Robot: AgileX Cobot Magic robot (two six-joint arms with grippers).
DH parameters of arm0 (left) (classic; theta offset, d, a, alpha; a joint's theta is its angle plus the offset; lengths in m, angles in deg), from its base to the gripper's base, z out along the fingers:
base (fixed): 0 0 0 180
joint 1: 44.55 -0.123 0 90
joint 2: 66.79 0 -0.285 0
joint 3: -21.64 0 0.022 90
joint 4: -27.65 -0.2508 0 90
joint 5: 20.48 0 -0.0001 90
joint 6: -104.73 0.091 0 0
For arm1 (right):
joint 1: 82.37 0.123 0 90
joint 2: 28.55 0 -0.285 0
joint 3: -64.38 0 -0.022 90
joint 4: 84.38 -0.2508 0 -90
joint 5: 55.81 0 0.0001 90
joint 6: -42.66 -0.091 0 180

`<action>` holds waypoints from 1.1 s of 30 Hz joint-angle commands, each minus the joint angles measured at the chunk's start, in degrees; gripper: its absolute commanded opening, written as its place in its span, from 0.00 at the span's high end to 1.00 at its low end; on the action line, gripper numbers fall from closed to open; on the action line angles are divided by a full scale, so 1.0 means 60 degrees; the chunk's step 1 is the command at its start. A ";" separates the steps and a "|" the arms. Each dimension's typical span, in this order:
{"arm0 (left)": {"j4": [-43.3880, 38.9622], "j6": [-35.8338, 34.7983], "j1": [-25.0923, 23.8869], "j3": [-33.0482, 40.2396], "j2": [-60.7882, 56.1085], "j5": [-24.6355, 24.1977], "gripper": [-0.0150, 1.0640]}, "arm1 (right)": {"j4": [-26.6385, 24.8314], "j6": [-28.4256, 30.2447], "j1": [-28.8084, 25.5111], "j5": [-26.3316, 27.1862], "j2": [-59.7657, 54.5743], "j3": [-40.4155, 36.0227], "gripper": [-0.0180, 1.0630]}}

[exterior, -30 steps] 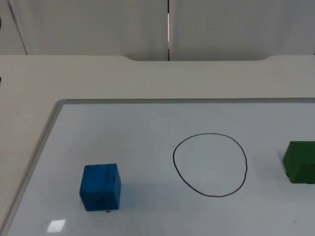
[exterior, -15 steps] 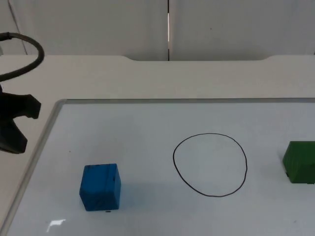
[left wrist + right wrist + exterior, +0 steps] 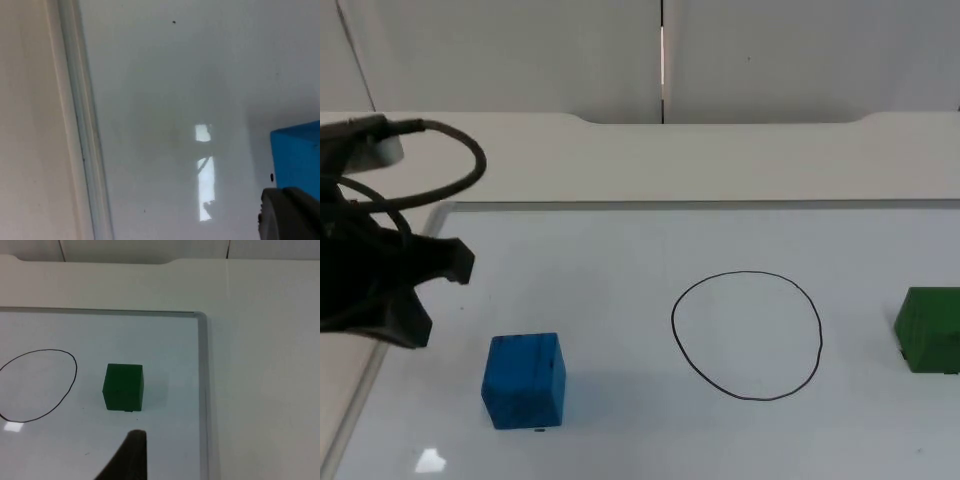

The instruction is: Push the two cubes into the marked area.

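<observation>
Right now, from the top view, I see the left end effector (image 3: 415,295) low over the left edge of the whiteboard (image 3: 620,240) that lies on the bench (image 3: 620,160), just up and to the left of the blue cube (image 3: 525,380); I cannot tell from here whether its fingers are open or closed. The marked area (image 3: 747,335), a black hand-drawn circle, sits to the right of the blue cube, well apart from it, and the green cube (image 3: 930,330) stands beyond the circle's right side at the picture's edge. Both cubes are outside the ring. Through the left wrist view I get the blue cube (image 3: 296,155) just beside the black fingertip (image 3: 290,215), with the board's metal rim (image 3: 82,125) running along the far side; I judge the cube lies on the circle side of the end effector, so a sideways sweep toward the ring is what the next move calls for, and the left arm is clearly the nearer one for it. In the right wrist view the green cube (image 3: 124,387) sits between the circle (image 3: 37,385) and the board's right rim (image 3: 202,390), ahead of the right end effector's fingertip (image 3: 131,455); the right arm waits, its finger state unreadable to me.
</observation>
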 commanded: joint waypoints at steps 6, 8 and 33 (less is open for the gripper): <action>0.0310 -0.0113 0.0064 -0.0022 0.0697 0.0094 0.99 | 0.0028 0.0017 -0.0035 0.0052 0.0029 -0.0058 0.01; 0.0381 -0.0113 0.0064 -0.0022 0.0746 0.0140 0.99 | 0.0028 0.0017 -0.0035 0.0052 0.0029 -0.0058 0.01; 0.1388 -0.0149 0.0829 -0.0022 0.1776 0.1287 0.99 | 0.0028 0.0017 -0.0035 0.0052 0.0029 -0.0058 0.01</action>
